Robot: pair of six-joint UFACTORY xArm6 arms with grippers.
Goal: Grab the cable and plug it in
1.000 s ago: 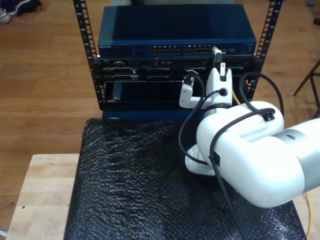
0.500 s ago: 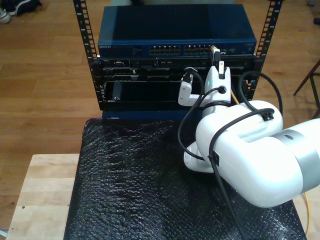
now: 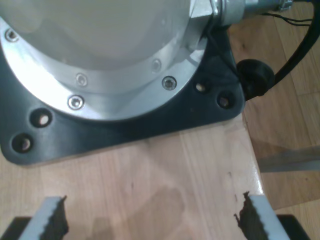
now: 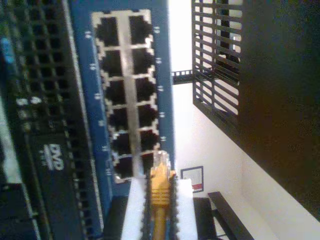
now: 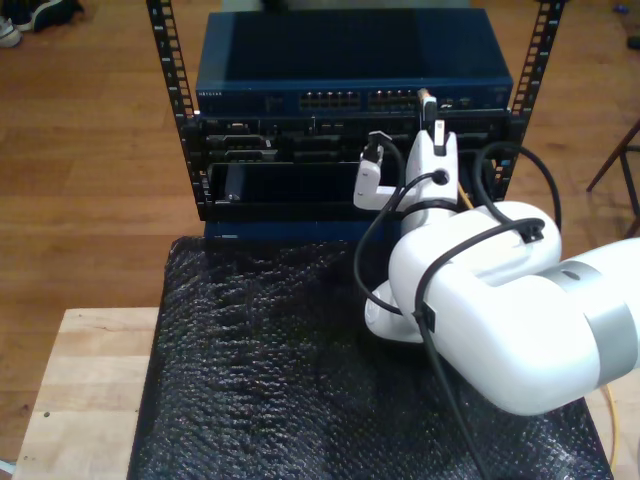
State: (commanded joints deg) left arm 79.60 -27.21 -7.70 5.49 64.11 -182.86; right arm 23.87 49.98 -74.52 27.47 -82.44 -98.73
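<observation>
Plug at the ports, pinched tight in white fingers.

My second gripper (image 4: 159, 210) is squeezing its white fingers (image 4: 134, 210) around the cable (image 4: 160, 187), and the clear plug tip is touching the blue switch (image 4: 167, 75) at the end of its rows of ports. In the exterior view the second gripper (image 5: 430, 125) is reaching up to the switch (image 5: 350, 60) in the black rack (image 5: 170, 70). My first gripper (image 3: 150, 220) is holding its fingers (image 3: 50, 220) wide apart with nothing between them, over a wooden tabletop (image 3: 165, 180) by a round metal base (image 3: 100, 60).

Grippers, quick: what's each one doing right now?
My first gripper: open, nothing between its fingers.
My second gripper: shut on the cable, plug at the switch ports.
</observation>
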